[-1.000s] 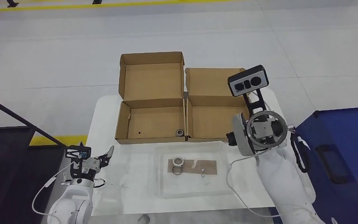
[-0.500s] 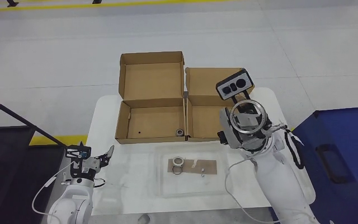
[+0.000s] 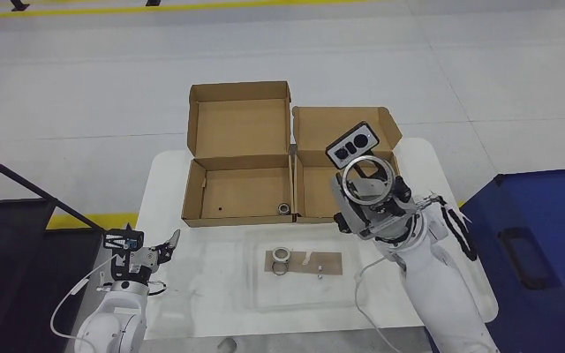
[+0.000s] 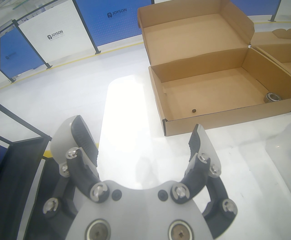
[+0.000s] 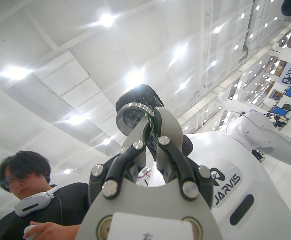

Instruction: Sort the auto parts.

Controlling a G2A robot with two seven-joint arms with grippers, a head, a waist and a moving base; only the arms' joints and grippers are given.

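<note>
Right gripper [image 5: 150,118]: raised over right box [image 3: 318,196], clamped on metal ring [image 5: 133,105]. Left gripper [image 4: 138,130]: spread wide, at worktop [image 3: 166,176] left edge. Bearing [image 3: 283,208]: in left box [image 3: 238,190], right corner nearest the robot.

Logo lettering stands on the white panel [image 4: 56,38] and blue panel [image 4: 113,20].

Steel ring [image 5: 136,105] gripped aloft in right hand [image 5: 151,118].

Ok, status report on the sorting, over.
Left gripper jaws open, empty, at table edge. Right gripper shut on metal ring, held high. Boxes open, nothing seen blocking.
</note>
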